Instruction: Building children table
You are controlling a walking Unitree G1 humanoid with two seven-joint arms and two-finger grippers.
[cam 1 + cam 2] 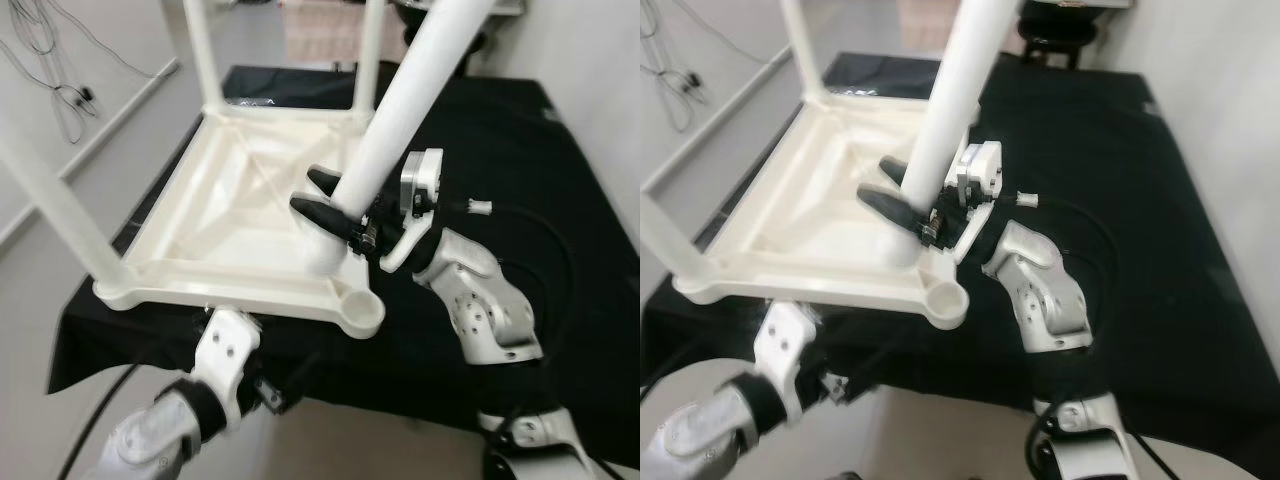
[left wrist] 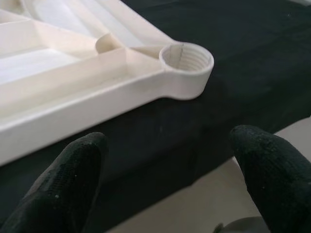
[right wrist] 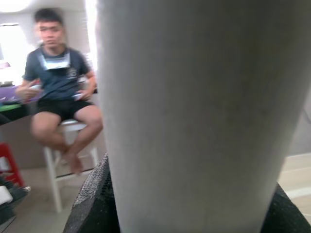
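- A white plastic tabletop (image 1: 210,215) lay upside down on a black cloth (image 1: 530,200) spread over a work surface, its ribbed underside facing up.
- Three white legs already stood upright in their corners: the near left leg (image 1: 55,215), the far left leg (image 1: 200,50) and the far right leg (image 1: 368,55).
- The near right corner socket (image 1: 362,313) was threaded inside and held nothing.
- The right gripper (image 1: 322,205) was clamped around the lower part of the fourth leg (image 1: 410,95), which leaned to the right with its foot end held above the tabletop frame, just short of the socket.
- The left gripper (image 2: 165,160) hovered below the table's near edge with its two fingers (image 2: 63,170) spread apart, holding nothing, facing the socket.
- Risk, as a judgement: the tilted leg could meet the threads at an angle and jam or cross-thread.
- The light tabletop could slide on the cloth or lift if pushed sideways, since nothing held it down.
- The socket sat close to the cloth's edge, so a hard shove might tip the whole piece off.
- A person (image 3: 60,92) sat on a stool well away.
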